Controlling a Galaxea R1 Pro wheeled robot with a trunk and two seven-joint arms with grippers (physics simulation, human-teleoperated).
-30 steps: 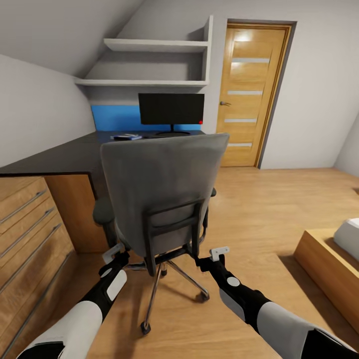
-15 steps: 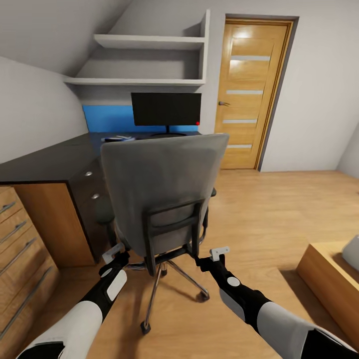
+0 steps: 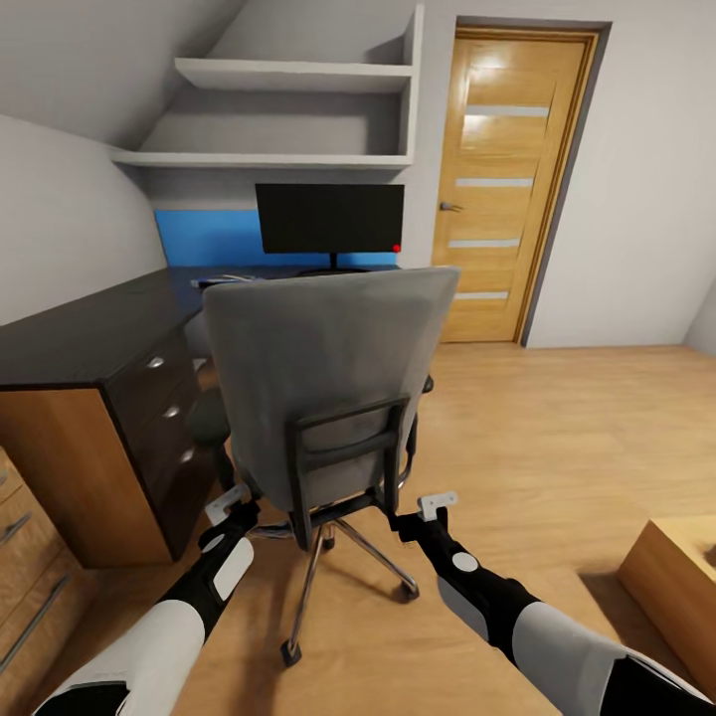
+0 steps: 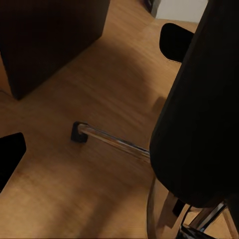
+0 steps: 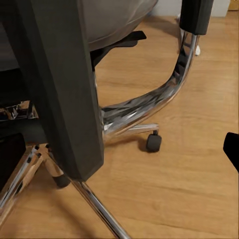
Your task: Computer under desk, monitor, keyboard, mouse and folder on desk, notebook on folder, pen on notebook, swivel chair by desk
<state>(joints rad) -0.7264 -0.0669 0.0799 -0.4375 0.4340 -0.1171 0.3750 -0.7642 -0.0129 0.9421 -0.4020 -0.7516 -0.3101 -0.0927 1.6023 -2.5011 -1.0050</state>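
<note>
L gripper (image 3: 231, 505) sits low centre-left of the head view, white fingertips right at the chair (image 3: 323, 383) seat's rear left edge; R gripper (image 3: 426, 511) low centre-right, at the seat's rear right, near the black back-frame. Can't tell how far either pair of fingers is spread, or whether they have hold of the chair: the tips are small and partly hidden by the seat. In the L wrist view the chair's dark underside fills the right side, with a chrome leg (image 4: 112, 142) running to a caster (image 4: 78, 132) at centre-left over wood floor (image 4: 99, 79). In the R wrist view a black frame bar (image 5: 59, 84) stands close at left, with a curved chrome arm support and a caster (image 5: 154, 142) at centre. Outward in the head view: chair back faces the camera, mid-frame, between both arms. Desk (image 3: 89, 338) at left, black top, dark drawer unit w/ wood side panel. Monitor (image 3: 329, 218) upright on the desk, upper centre, red light at its lower right corner. Flat items on the desk left of the monitor stand, too small to tell. Shelves (image 3: 288, 75) above, door (image 3: 512, 179) upper right.
</note>
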